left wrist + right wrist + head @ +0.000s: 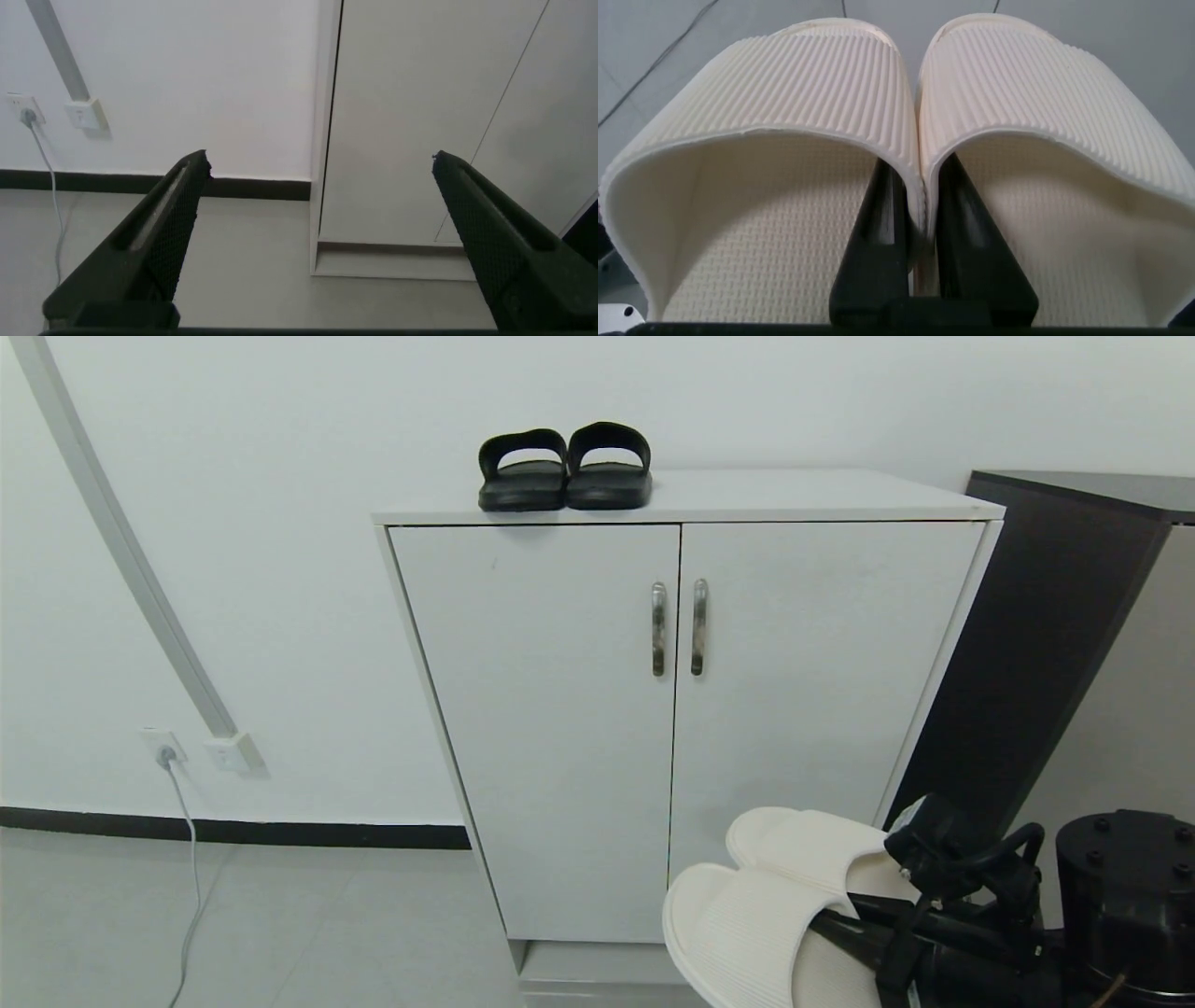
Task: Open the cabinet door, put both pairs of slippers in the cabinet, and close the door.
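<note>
The white cabinet [541, 728] stands against the wall with both doors shut, its two metal handles [658, 628] side by side at the middle. A pair of black slippers [565, 467] rests on the cabinet top [794, 490], towards its left. A pair of white ribbed slippers [766, 896] hangs low in front of the right door. My right gripper [915, 233] is shut on the white slippers [785, 140], one finger inside each, pinching their inner sides together. My left gripper [320, 159] is open and holds nothing, low near the cabinet's left front corner [327, 187].
A dark cabinet [1055, 616] stands right beside the white one. Left of the white cabinet are bare grey floor [280, 924], a wall socket [163, 747] with a hanging cable, and a slanted grey conduit [121, 541].
</note>
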Robot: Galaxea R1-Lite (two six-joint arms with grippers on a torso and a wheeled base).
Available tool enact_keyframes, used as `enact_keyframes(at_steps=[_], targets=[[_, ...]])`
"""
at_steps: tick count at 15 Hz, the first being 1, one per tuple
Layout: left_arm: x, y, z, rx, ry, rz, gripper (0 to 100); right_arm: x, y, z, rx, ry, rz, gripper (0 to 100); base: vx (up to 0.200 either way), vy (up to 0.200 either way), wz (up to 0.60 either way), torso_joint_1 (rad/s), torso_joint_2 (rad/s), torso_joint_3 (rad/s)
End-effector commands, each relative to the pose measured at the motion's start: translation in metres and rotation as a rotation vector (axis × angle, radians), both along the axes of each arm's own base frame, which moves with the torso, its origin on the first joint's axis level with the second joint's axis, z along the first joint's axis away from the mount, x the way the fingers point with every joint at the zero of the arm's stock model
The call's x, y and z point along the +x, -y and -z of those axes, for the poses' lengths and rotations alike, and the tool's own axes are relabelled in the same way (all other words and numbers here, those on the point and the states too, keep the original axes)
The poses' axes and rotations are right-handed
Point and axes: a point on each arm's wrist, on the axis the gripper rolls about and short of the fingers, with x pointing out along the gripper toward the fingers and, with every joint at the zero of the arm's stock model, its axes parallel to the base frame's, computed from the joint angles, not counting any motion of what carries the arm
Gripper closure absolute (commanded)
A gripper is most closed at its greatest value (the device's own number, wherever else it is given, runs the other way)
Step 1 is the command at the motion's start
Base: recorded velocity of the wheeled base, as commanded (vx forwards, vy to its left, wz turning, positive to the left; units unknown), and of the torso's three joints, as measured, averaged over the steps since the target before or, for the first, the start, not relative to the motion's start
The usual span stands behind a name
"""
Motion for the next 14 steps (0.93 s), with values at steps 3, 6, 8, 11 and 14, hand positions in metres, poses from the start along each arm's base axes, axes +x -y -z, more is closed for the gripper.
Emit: enact_keyframes(at_steps=[3, 6, 8, 11, 14], targets=[[0.0, 0.0, -0.0002, 0.001, -0.001, 0.0, 0, -0.0005, -0.0027, 0.0025, -0.009, -0.008, -0.012, 100, 0.067, 0.0, 0.0, -0.006, 0.08, 0.085], [0.0001, 0.0, 0.0001, -0.001, -0.001, 0.0, 0, -0.0015, -0.0036, 0.0032, -0.011, -0.01, -0.018, 100, 0.0, 0.0, -0.2, -0.002, 0.03, 0.026], [0.0001, 0.0, 0.0001, -0.001, -0.001, 0.0, 0, -0.0024, -0.0036, 0.0046, -0.015, -0.014, -0.021, 100, 0.0, 0.0, -0.3, 0.004, 0.0, -0.004], [0.0001, 0.0, 0.0001, -0.001, -0.001, -0.001, 0, -0.0039, -0.0044, 0.0046, -0.015, -0.014, -0.029, 100, 0.0, 0.0, 0.0, 0.0, 0.0, 0.0], [0.0001, 0.0, 0.0001, 0.002, -0.001, 0.0, 0, -0.0037, -0.0079, 0.0057, -0.017, -0.018, -0.039, 100, 0.0, 0.0, 0.0, 0.0, 0.0, 0.0]])
